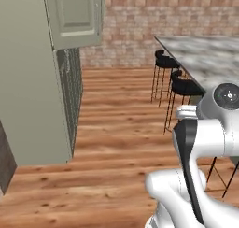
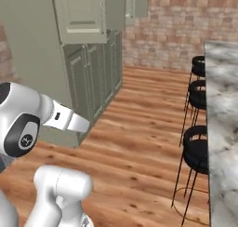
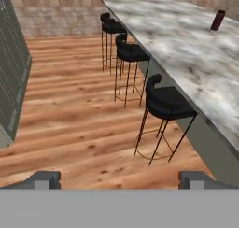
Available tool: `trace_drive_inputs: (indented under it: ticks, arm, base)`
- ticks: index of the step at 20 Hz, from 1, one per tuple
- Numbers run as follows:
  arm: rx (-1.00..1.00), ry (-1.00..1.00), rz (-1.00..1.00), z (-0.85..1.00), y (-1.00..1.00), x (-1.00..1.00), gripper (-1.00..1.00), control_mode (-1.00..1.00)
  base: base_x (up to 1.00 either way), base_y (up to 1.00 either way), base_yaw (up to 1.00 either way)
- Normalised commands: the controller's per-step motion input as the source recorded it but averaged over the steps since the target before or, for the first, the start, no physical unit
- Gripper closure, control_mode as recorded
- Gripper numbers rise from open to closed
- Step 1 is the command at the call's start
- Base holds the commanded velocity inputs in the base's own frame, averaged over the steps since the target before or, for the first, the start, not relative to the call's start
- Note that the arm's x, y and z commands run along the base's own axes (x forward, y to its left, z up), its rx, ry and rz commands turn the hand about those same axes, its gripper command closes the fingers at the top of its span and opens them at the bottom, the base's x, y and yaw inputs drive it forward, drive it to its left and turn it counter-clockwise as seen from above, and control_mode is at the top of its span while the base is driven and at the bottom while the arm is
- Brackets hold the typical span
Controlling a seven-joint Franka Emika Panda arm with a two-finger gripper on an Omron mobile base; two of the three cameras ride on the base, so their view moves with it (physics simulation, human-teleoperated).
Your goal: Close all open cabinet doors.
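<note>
One cabinet door (image 1: 77,14) stands swung out at the top of my left base view, sage green with a recessed panel, above the row of lower cupboards (image 1: 70,91). Across the wooden floor (image 1: 116,129), black stools (image 1: 184,88) line up under the marble tabletop (image 1: 210,59).

From my right base view, the same door (image 2: 80,14) hangs ajar over the lower cupboards (image 2: 95,70), with a brick wall (image 2: 176,26) behind and stools (image 2: 197,149) beside the tabletop (image 2: 223,110).

Through my hand view, my end effector (image 3: 120,179) has its two fingertips (image 3: 44,179) spread wide apart, gripping nothing. It faces three stools (image 3: 165,103) along the tabletop (image 3: 186,40), where a dark cup (image 3: 217,20) stands far off.
</note>
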Motion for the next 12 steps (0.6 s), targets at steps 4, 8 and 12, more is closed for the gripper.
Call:
trace_drive_inputs:
  ticks: [4, 8, 12]
  arm:
    - [0.0, 0.0, 0.0, 0.0, 0.0, 0.0, -1.0, 1.0]
    - [0.0, 0.0, 0.0, 0.0, 0.0, 0.0, -1.0, 1.0]
    - [0.0, 0.0, 0.0, 0.0, 0.0, 0.0, -1.0, 1.0]
  base:
    - [1.0, 0.19, -0.14]
    - [1.0, 0.15, -0.05]
    - [1.0, 0.09, 0.0]
